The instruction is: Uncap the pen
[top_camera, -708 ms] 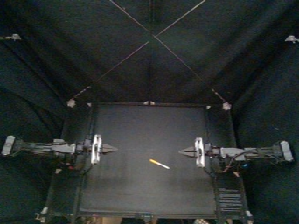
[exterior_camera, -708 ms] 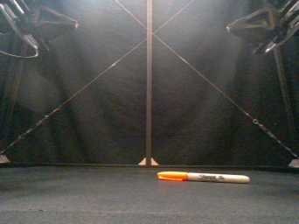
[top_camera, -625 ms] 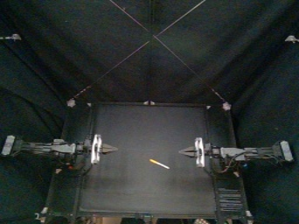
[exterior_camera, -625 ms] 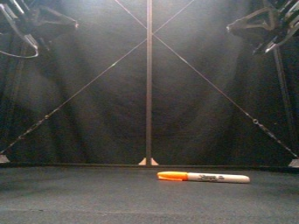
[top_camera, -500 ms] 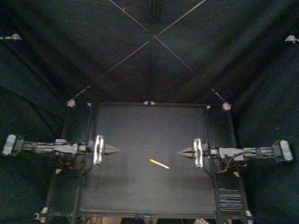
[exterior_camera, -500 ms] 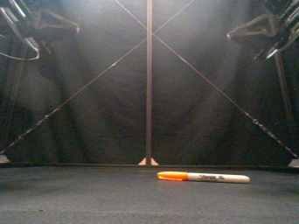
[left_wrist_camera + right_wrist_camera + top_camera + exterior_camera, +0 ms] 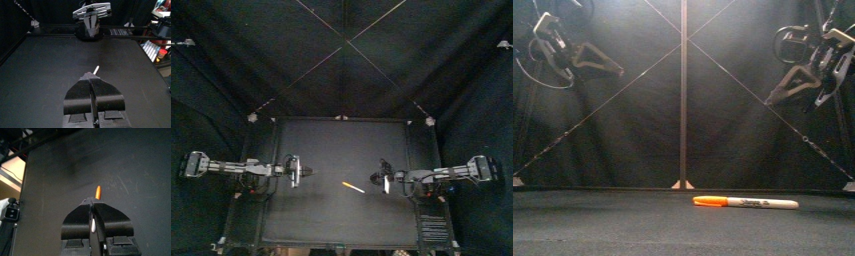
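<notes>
We see a marker pen (image 7: 746, 203) with a white barrel, black print and an orange cap (image 7: 710, 201) lying flat on the black tabletop (image 7: 318, 215). It sits a little right of the middle and toward the front half. The cap is seated on the barrel, at the end that points left in the front view. From above, the pen (image 7: 353, 187) lies on a slight diagonal between the two arms, nearer the right one. The left end effector (image 7: 297, 172) reaches in from the left side and the right end effector (image 7: 380, 177) from the right, their tips turned toward each other across the pen. In the front view we find both of them held high above the tabletop, the left end effector (image 7: 617, 71) at the upper left and the right end effector (image 7: 771, 97) at the upper right, each angled down and inward, well clear of the pen. Through the left wrist camera, the left end effector (image 7: 89, 75) has its two black jaws pressed together to a point, with nothing between them, and the pen (image 7: 97, 69) lies just beyond the tips. Through the right wrist camera, the right end effector (image 7: 91, 202) is partly open and empty, with the pen (image 7: 98, 191) showing just past its tips.
</notes>
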You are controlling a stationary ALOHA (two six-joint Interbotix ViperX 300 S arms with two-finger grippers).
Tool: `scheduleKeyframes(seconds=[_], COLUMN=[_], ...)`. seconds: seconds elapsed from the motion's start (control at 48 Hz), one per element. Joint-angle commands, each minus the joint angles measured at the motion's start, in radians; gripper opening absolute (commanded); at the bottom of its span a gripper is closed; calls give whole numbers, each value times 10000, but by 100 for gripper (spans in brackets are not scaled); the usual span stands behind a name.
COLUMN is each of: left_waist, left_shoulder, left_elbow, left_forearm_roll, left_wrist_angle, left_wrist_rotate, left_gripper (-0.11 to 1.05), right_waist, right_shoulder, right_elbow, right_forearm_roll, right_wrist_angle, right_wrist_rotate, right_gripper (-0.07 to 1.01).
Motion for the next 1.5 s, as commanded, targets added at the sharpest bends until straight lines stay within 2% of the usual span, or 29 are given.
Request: scheduleKeyframes(seconds=[0.021,0.125,0.188,0.562,0.875,1.042,1.229,1.312,1.417,1.5], left_waist=[61,77,77,169,153,169,184,230,261,261], left_shoulder=[460,798,997,1887,2010,2025,2102,2224,2439,2623], left_elbow=[-291,-322,-353,-552,-552,-537,-598,-660,-859,-1089], left_forearm_roll=[-15,-15,-15,0,0,0,-15,-15,-15,0], left_wrist_angle=[-291,-399,-430,-445,-445,-445,-445,-445,-337,-230], left_wrist_rotate=[-15,-15,0,31,31,31,31,0,15,15], left_gripper=[25,31,33,34,34,34,35,36,43,54], right_waist=[61,77,123,245,215,215,215,215,169,61], right_shoulder=[813,1595,2040,4111,4495,4817,5200,5170,4924,4617], right_elbow=[-537,-813,-1012,-2408,-2684,-2761,-2930,-2976,-3053,-3145], right_forearm_roll=[-107,-337,-460,-1488,-1963,-2117,-2178,-2347,-2577,-2761], right_wrist_angle=[184,337,430,1856,2454,2623,3068,3129,3129,3129], right_wrist_rotate=[0,0,0,0,15,15,15,15,15,0], right_gripper=[78,90,93,93,92,83,64,56,50,49])
